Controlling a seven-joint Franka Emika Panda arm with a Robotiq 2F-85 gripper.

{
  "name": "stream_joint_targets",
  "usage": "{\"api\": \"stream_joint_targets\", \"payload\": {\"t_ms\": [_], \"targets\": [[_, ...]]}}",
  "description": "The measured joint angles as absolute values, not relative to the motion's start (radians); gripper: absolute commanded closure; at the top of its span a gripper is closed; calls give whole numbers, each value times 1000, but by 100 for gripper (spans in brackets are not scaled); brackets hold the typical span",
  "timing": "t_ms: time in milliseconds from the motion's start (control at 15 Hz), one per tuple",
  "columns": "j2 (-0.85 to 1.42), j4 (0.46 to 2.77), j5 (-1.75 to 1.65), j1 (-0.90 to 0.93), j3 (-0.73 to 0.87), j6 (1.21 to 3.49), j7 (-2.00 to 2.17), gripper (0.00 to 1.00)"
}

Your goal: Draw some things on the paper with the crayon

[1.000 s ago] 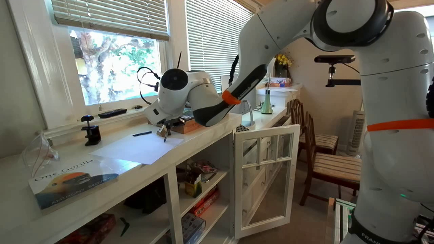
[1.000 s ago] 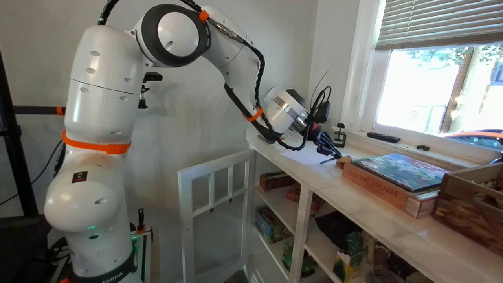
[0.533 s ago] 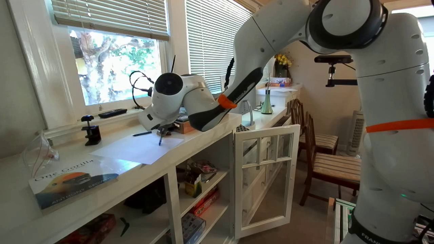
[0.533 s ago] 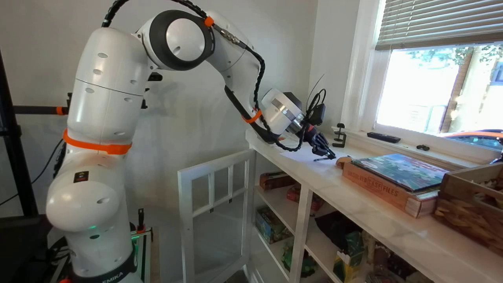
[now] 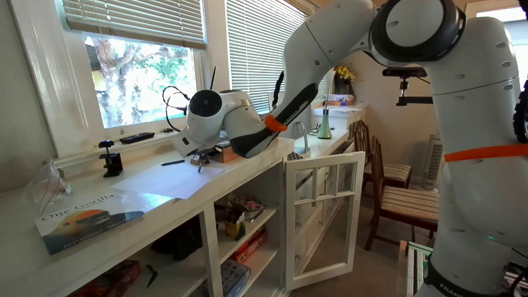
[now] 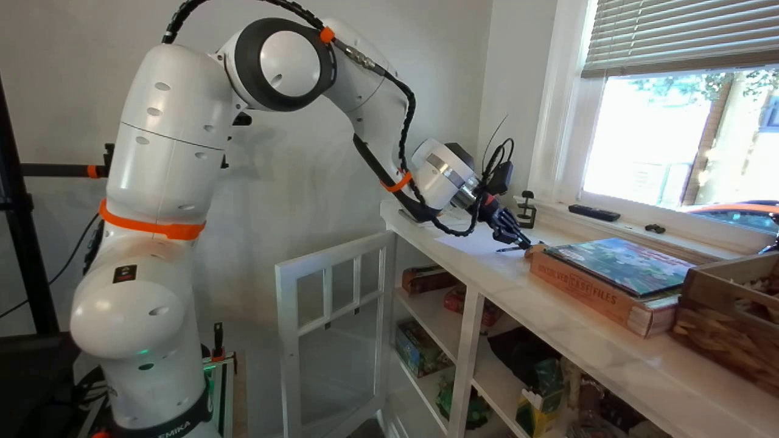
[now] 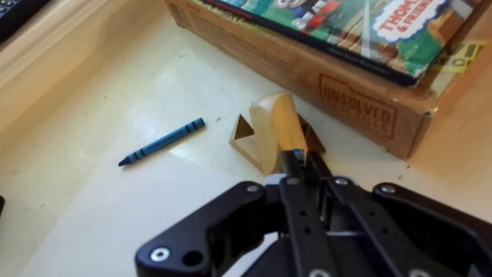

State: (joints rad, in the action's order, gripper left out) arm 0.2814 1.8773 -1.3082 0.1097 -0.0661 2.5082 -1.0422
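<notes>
I'm driving a white Franka arm (image 6: 170, 167), and across both exterior views its base collar (image 5: 458, 291) gives me two pieces of the maker's name, FRANK and EMIKA. Next in size, ahead of my fingertips, sits an orange-brown game box (image 7: 292, 69) stamped UNSOLVED CASE FILES. Well apart from the gripper (image 7: 301, 156) lies the One Gorilla book (image 5: 88, 225), author line ANTHONY BROW, the ending too faint for me. What looks like a thin picture book (image 7: 346, 34) on top of the box shows THOM, cut short, over & FRIENDS. White paper (image 5: 161, 181) spreads beneath the gripper; I can make out no marks on it. Just beyond the fingertips is a half-round wooden block (image 7: 284, 123).

The jaws are clamped round a slim dark crayon (image 5: 200, 168), its lower end angled toward the paper; whether it touches, I can't tell. I expect it to be almost weightless, stiff but brittle, and a little slick between the pads. I'd hold it by the barrel, not far above the point, and press gently: sideways load could swivel it in the grip or snap it. A loose blue crayon (image 7: 161, 142) with black bands lies left of the fingertips in the wrist view; its label is too blurred to read.
</notes>
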Motion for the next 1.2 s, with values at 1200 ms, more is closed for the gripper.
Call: {"api": "stream_joint_targets", "payload": {"t_ms": [1200], "targets": [[312, 1812, -1003, 103, -116, 2330, -1050, 97]]}}
